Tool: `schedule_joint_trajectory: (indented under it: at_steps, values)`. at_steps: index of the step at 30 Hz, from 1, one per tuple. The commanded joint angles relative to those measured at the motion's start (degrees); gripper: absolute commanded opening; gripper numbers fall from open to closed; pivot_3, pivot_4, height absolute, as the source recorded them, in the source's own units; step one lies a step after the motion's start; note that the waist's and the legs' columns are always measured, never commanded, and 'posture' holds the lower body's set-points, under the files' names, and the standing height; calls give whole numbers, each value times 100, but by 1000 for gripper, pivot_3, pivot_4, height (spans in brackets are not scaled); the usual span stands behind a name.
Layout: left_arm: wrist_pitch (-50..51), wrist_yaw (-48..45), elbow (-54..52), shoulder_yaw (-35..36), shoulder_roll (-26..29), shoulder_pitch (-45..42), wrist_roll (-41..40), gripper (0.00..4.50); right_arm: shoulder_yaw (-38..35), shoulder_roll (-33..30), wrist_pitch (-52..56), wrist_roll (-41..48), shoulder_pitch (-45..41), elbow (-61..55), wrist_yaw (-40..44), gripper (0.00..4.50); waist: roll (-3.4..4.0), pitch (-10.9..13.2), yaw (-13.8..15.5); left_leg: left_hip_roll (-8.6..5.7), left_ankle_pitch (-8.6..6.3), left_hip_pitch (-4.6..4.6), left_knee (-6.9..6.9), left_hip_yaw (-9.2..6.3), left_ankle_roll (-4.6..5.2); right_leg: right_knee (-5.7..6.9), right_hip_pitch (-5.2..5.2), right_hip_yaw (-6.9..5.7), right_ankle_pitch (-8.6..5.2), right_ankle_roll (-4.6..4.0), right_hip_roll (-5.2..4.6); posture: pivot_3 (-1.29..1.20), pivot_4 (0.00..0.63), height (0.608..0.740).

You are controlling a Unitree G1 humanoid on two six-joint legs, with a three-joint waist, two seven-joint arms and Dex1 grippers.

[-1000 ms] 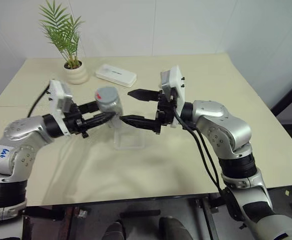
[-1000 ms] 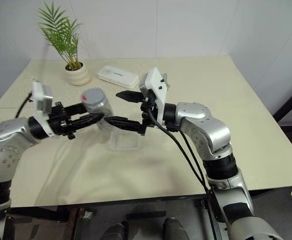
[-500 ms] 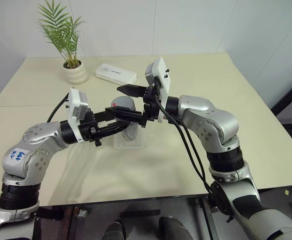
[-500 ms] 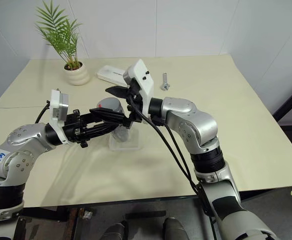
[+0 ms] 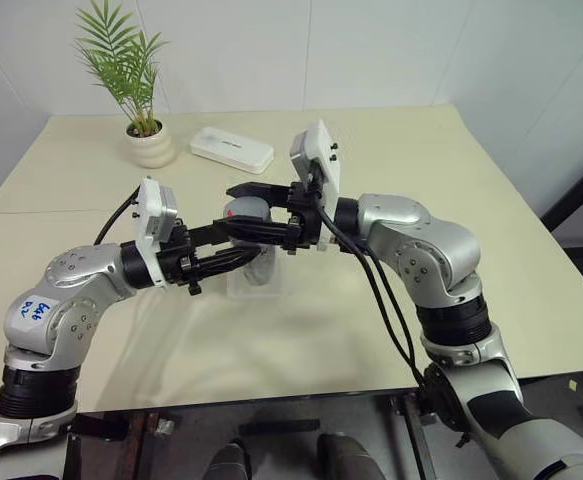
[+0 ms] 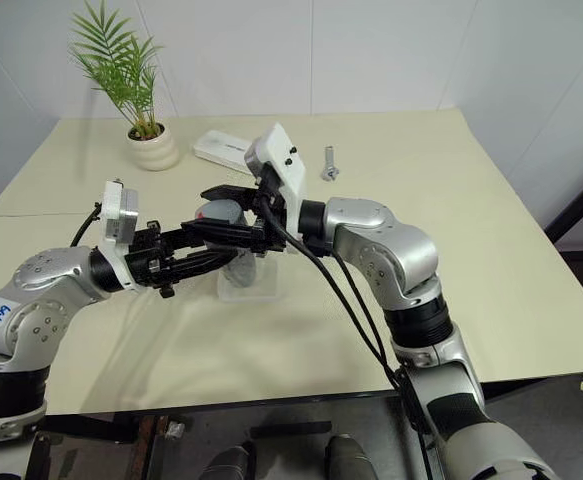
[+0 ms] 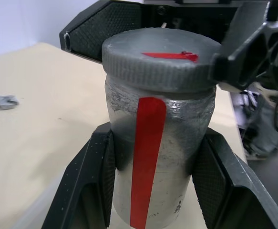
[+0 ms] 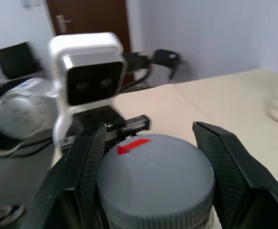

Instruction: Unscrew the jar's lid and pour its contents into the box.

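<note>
The silver-grey jar [image 7: 155, 157] with a red stripe stands upright in the air above the clear box [image 5: 254, 285], and my left gripper [image 5: 251, 246] is shut on its body. Black fingers [image 7: 88, 181] press both of its sides. On the jar sits the grey lid [image 8: 155, 176] with a red mark on top. From the right, my right gripper [image 5: 245, 211] reaches in level and is shut on the lid, one finger [image 8: 88, 176] on each side of its rim. The contents are hidden inside the jar.
A white plant pot [image 5: 151, 148] with a green palm stands at the table's far left. Beside it lies a white flat case [image 5: 231, 150]. A metal wrench [image 6: 328, 160] lies further right. The table [image 5: 491, 250] has free room on the right and in front.
My left arm carried the jar to the right, over the box. My right gripper came in from the right with its jaws wide, went around the lid and shut on it.
</note>
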Motion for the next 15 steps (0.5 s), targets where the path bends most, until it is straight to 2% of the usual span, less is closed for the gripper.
schedule_joint_trajectory:
  at_steps: [1, 6, 9, 14, 15]
  values:
    - [152, -944, 183, 107, 326, -265, -458, 1866, 177, -485, -542, 85, -258, 224, 1473, 2566, 0, 1, -3, 0, 0, -1, 0, 1, 0, -3, 0, 0, 0, 0, 1, 0, 150, 740]
    - [7, -2102, 403, -386, 767, -326, -129, 1866, 481, -863, -1105, -17, -879, 1197, 3108, 2566, 2, 1, -40, 4, -1, 3, -3, 2, 1, -4, 1, 1, -1, 0, 7, 0, 150, 740]
    - [-126, -2059, 515, -394, 572, -460, -140, 1866, 527, -845, -1423, -111, -1190, 1673, 3520, 2566, 3, 2, -21, 8, -1, 2, -3, 0, 2, 1, -2, 0, -2, -2, 11, 0, 150, 740]
    - [-239, -1813, 420, -291, 304, -394, -198, 1866, 469, -801, -1509, -89, -1360, 1928, 3758, 2566, 3, 2, -7, 8, -4, -3, 2, 0, -2, -2, -2, 1, -2, -1, 10, 0, 150, 740]
    - [-250, -1772, 392, -265, 275, -347, -203, 1866, 444, -787, -1506, -88, -1348, 1937, 3711, 2917, 3, 2, -8, 8, -5, -3, 2, 0, -2, -1, -2, 0, -3, -1, 10, 0, 150, 740]
